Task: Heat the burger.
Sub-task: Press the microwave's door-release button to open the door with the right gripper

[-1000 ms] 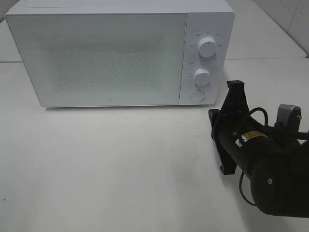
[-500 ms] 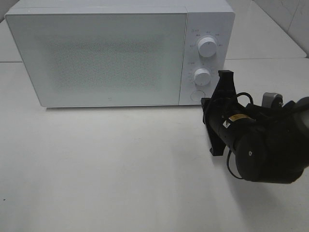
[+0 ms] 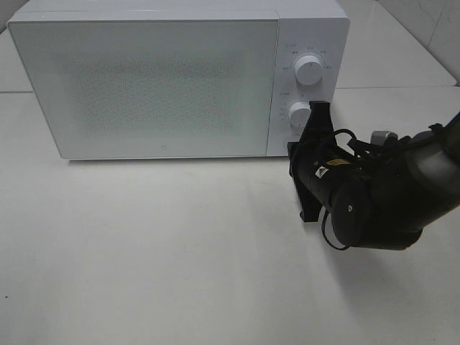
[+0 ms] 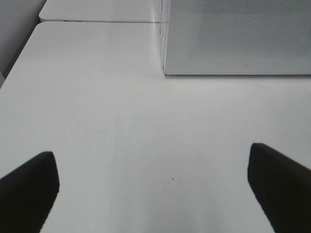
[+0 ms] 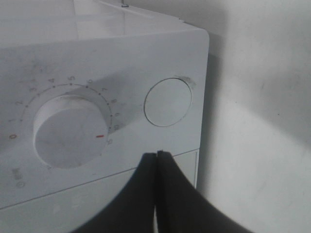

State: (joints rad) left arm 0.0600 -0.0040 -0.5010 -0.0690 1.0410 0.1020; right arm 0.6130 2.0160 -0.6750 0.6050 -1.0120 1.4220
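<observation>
The burger does not show in any view. The microwave (image 3: 172,79) stands with its door (image 3: 151,86) closed, and the dotted pane lets nothing through, so I cannot tell if it is inside.

The right gripper (image 3: 319,109) has its two black fingers pressed together with no gap and nothing between them. From the high camera its tip lies over the control panel. It covers part of the lower dial (image 3: 298,113) and hides the round button completely. The upper dial (image 3: 309,70) is just past the tip and free. The wrist camera on this arm shows what the high one cannot: the round button (image 5: 168,102) is close ahead of the tip, to one side, and the lower dial is on the other side. Whether the tip touches the panel, I cannot tell.

The left gripper (image 4: 153,167) appears only in its own wrist view, cut off at the frame edge. Its fingers are spread wide over the bare white table (image 4: 146,126), holding nothing, with the microwave's lower corner well ahead.
</observation>
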